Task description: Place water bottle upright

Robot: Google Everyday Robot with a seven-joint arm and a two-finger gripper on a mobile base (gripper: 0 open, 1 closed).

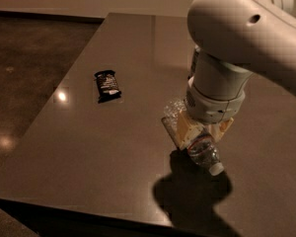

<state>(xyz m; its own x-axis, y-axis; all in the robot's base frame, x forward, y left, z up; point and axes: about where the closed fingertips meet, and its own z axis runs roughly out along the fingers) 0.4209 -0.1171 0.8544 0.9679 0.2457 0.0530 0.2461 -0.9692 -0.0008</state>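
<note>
At the near side of the table [89, 172], a dark shadow [192, 194] lies on the glossy surface, right under the arm. Just above it is the bottle [205, 153]. It is tilted, with its white cap [217, 169] pointing down and to the right, close to the tabletop; I cannot tell whether the cap touches it. The bottle's upper end sits between the pale fingers [179, 130] of the tool [201, 135], which is about half open and closing on the bottle but does not grip it yet. The tool points downward from the thick white arm [222, 88], which fills the upper right of the view. Farther back and to the left, well apart from the bottle, a dark packet [107, 86] lies flat on the table. Beyond the table's left edge is the brown floor [24, 58].
</note>
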